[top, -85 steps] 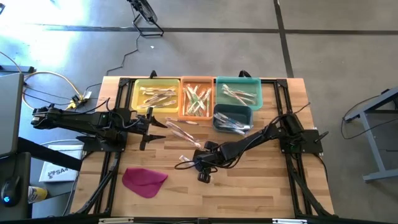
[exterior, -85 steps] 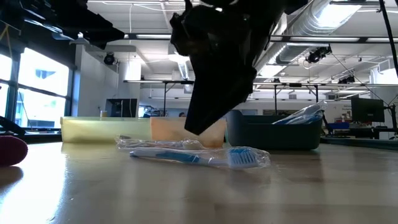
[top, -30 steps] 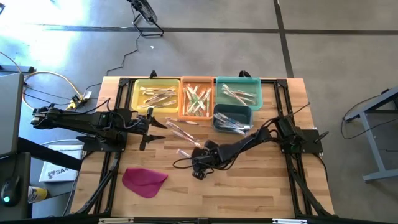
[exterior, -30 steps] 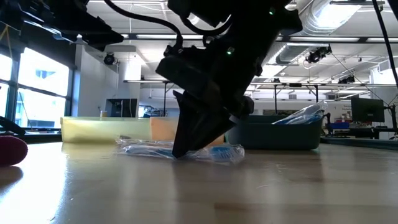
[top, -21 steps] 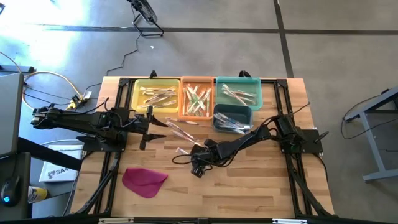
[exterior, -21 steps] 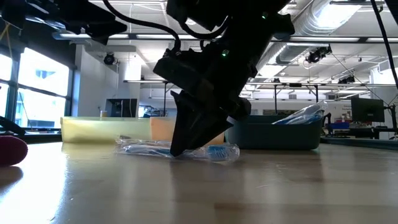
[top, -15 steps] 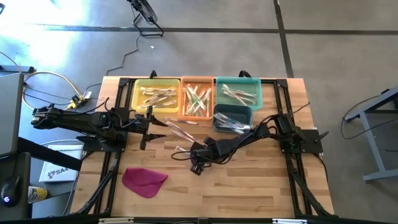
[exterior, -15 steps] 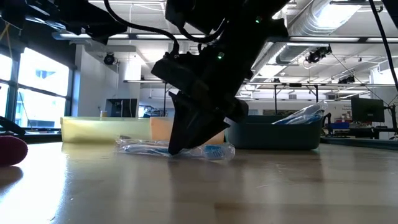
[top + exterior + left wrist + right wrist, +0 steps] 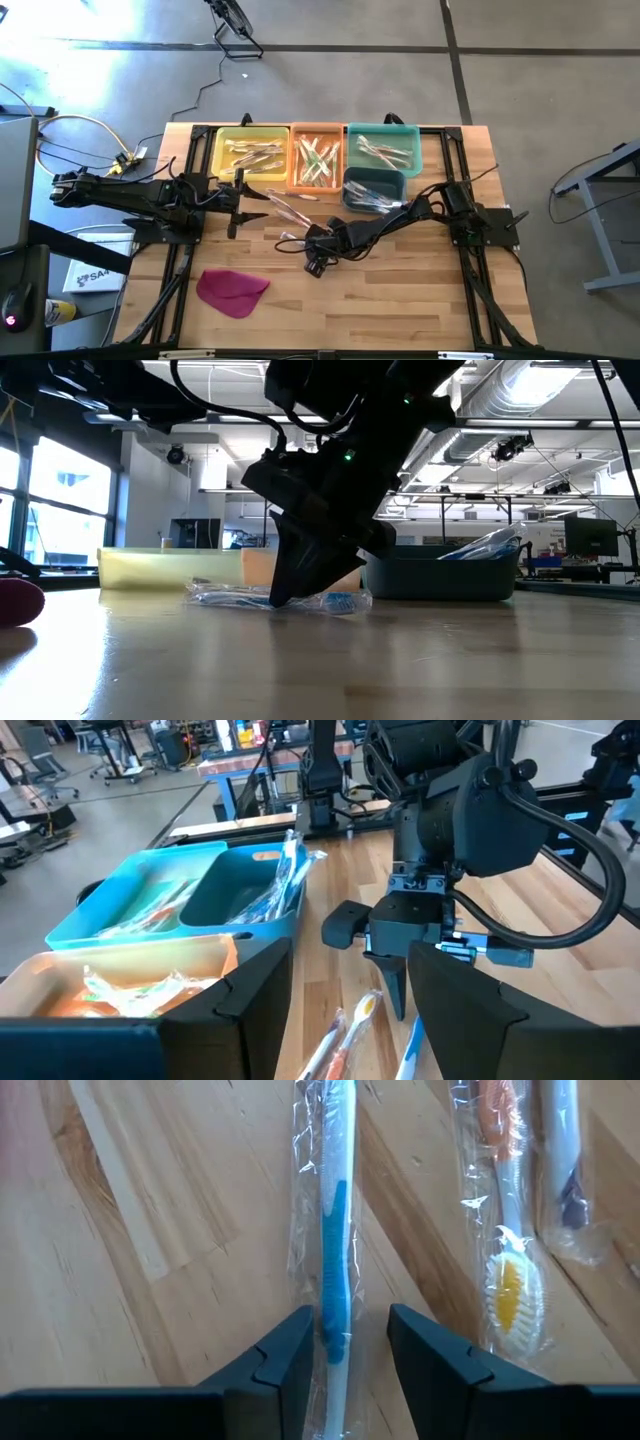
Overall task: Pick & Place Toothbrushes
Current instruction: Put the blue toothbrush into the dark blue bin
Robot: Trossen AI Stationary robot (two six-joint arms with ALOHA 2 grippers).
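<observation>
Wooden table (image 9: 400,290), right fingers (image 9: 345,1355) straddling blue toothbrush (image 9: 333,1230), not clamped, left fingers (image 9: 350,1010) part open

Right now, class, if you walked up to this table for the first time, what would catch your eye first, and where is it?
The right tool stands out, down at mid-table with its fingers either side of a blue toothbrush in a clear wrapper. Behind it, four bins sit at the far edge: yellow, orange, teal and dark blue, all holding wrapped toothbrushes. A magenta cloth lies near the front left.
</observation>
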